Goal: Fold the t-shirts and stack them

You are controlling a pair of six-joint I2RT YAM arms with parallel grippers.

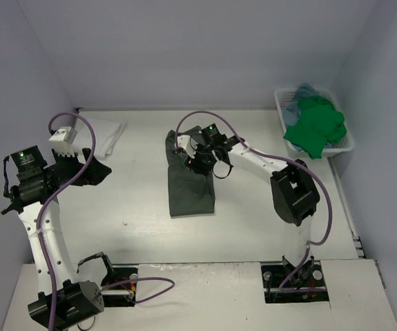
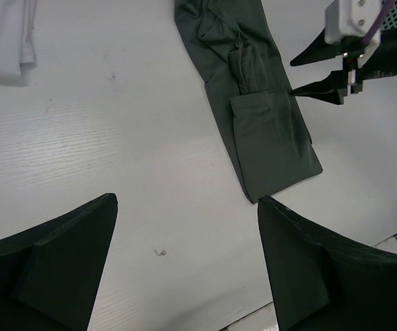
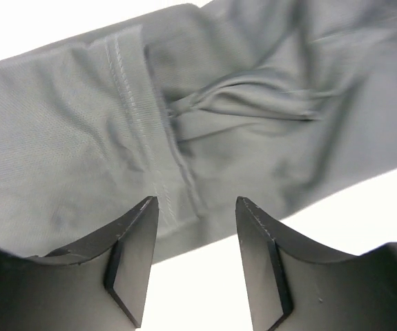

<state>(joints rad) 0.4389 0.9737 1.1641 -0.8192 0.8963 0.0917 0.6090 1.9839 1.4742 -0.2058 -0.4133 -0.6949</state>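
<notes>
A dark grey t-shirt (image 1: 188,181) lies folded into a long strip in the middle of the table; it also shows in the left wrist view (image 2: 260,117) and the right wrist view (image 3: 115,131). My right gripper (image 1: 199,160) hovers open over the strip, near a sleeve hem (image 3: 158,165), with nothing between its fingers (image 3: 134,248). My left gripper (image 1: 81,165) is open and empty at the table's left. A folded white t-shirt (image 1: 105,134) lies at the back left. Green and blue shirts (image 1: 315,125) fill a basket.
A white basket (image 1: 346,141) stands at the back right against the wall. The table's near edge (image 1: 198,262) runs just ahead of both arm bases. Grey walls close in the left, back and right sides.
</notes>
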